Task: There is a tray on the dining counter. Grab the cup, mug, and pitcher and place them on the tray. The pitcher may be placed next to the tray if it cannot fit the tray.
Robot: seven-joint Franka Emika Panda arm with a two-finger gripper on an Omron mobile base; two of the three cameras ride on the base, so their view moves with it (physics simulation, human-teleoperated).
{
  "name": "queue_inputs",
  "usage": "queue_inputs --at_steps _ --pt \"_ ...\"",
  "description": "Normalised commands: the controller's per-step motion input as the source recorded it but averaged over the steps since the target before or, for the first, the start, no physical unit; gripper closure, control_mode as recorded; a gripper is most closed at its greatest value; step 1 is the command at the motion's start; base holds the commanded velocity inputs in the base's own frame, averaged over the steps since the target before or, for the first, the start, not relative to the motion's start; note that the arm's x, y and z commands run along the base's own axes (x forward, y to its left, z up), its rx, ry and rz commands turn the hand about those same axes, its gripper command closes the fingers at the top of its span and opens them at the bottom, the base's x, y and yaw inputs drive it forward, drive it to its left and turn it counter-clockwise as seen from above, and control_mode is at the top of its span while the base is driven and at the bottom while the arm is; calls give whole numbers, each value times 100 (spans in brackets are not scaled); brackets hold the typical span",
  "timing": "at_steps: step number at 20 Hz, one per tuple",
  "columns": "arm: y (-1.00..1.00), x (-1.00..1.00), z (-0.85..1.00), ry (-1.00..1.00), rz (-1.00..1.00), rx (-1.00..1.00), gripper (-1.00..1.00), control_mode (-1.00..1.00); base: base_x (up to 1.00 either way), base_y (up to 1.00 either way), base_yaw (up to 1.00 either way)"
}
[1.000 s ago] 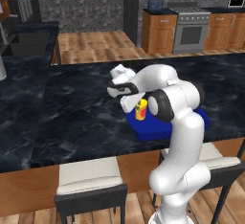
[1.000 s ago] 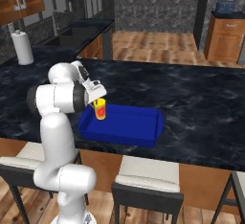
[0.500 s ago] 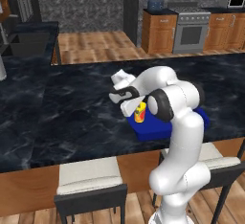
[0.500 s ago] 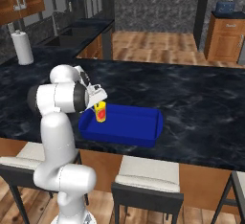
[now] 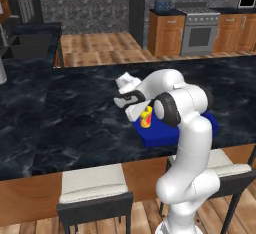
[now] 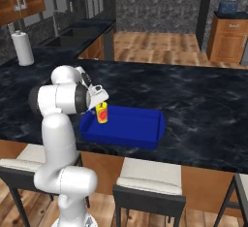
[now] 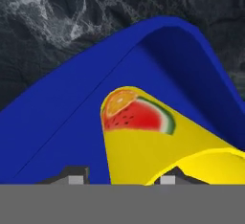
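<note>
Hand view: a watermelon print is seen on the cup (image 7: 158, 141), standing in the tray (image 7: 62, 113). From the base views that print is read merely as a red mark; the fingers' (image 7: 76, 176) state cannot be told.

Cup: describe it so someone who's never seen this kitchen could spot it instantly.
Find the long black marble dining counter, then the bright blue tray near its front edge. The cup stands upright in the tray's end nearest the white arm, at the gripper. It is a small yellow handleless tumbler with a watermelon-and-orange picture on its side.
</note>
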Motion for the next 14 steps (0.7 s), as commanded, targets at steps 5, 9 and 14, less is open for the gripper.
queue_inputs --at_steps 5,9,14 --pt "0 -18 32 -20 -1 0 -100 -100 0 0 0" --pt "0 -32 66 -20 -4 0 -100 -100 0 0 0" --pt "-8 -49 70 -16 -5 4 -100 -100 0 0 0"
